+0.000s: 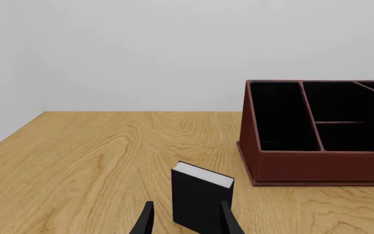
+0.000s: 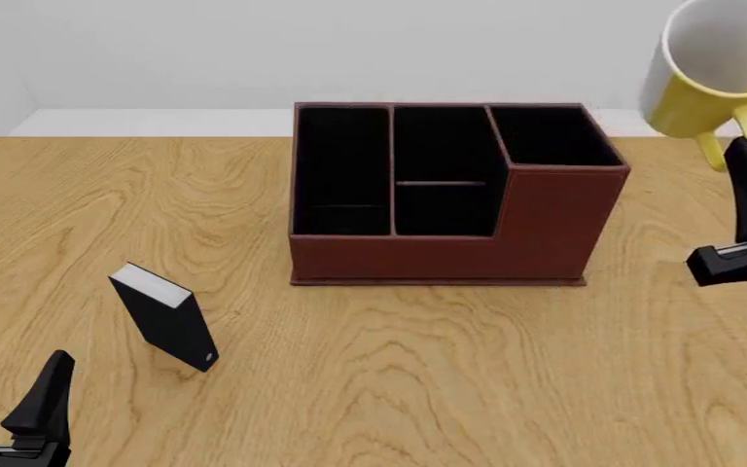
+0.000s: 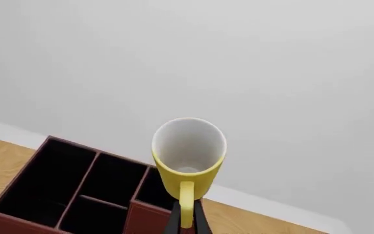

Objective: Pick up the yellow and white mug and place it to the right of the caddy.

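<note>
Far left of the caddy [image 2: 442, 195], low and near, left gripper [image 2: 8, 394] spread wide on nothing, just short of a small black box [image 2: 166, 316]. Right of the caddy and well above the table [image 2: 387, 379], right gripper [image 3: 185, 225] pinched shut on the handle of the yellow and white mug [image 2: 718, 63], tilted mouth toward the camera. Carry step seemingly under way: next, lowering upright onto bare wood just right of the caddy

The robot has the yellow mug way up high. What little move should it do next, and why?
Probably lower it. The right gripper holds the yellow and white mug by its handle, tilted and high above the table, already right of the caddy. It needs to come down, upright.
</note>
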### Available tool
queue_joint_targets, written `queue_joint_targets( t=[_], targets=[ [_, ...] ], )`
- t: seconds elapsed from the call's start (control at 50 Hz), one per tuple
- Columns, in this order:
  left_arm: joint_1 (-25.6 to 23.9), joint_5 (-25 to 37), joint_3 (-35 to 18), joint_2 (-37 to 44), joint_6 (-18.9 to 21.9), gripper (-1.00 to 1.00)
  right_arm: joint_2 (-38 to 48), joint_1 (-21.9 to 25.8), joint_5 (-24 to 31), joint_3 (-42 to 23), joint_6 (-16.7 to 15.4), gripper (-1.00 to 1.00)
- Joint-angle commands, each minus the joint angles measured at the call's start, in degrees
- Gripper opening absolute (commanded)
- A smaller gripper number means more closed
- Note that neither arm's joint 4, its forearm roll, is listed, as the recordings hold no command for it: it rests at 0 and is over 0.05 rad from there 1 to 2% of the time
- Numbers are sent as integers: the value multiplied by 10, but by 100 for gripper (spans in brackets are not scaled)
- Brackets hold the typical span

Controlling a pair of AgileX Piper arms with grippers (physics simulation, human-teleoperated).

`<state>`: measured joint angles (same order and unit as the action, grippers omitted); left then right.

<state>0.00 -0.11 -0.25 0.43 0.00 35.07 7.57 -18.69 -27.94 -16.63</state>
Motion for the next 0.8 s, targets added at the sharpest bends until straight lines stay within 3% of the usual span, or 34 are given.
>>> queue_joint_targets(
  t=[0.02,0.8],
  targets=[
    [0,0,0,0,0,100,-10,-24,12,-9,9,-100],
    [0,0,0,0,0,100,-2,-86,8,-11,18,-100]
  ],
)
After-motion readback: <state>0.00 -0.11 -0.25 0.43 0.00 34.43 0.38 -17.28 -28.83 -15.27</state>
